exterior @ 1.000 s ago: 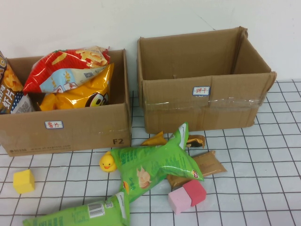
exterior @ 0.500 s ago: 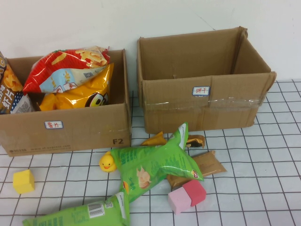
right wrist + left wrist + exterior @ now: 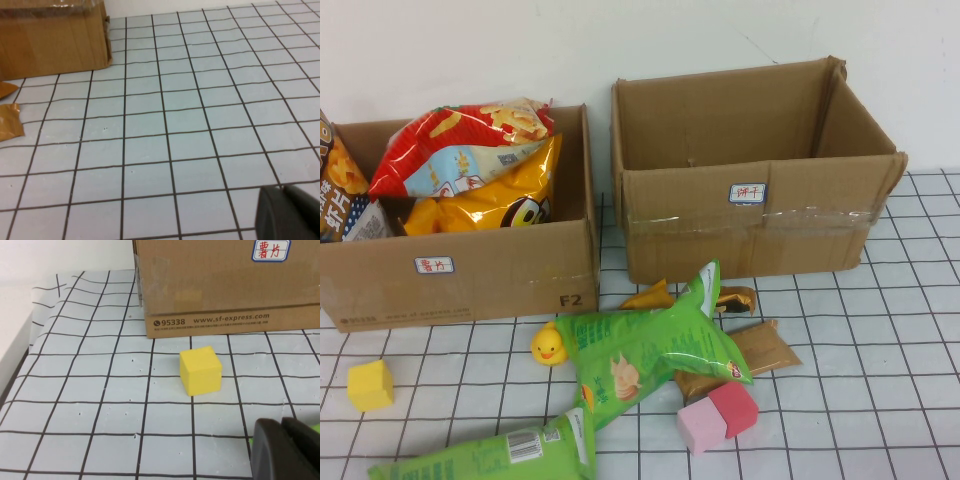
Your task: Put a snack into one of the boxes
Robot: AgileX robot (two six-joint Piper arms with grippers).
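In the high view, the left cardboard box holds several chip bags. The right cardboard box looks empty. A green chip bag lies on the table in front of the boxes, over brown snack packets. A second green bag lies at the front edge. Neither arm shows in the high view. My left gripper is shut and empty, low over the table near a yellow cube and the left box. My right gripper is shut and empty over bare table right of the right box.
A yellow duck, a yellow cube and a pink block lie on the gridded cloth. A brown packet's edge shows in the right wrist view. The cloth's left edge is near the left gripper.
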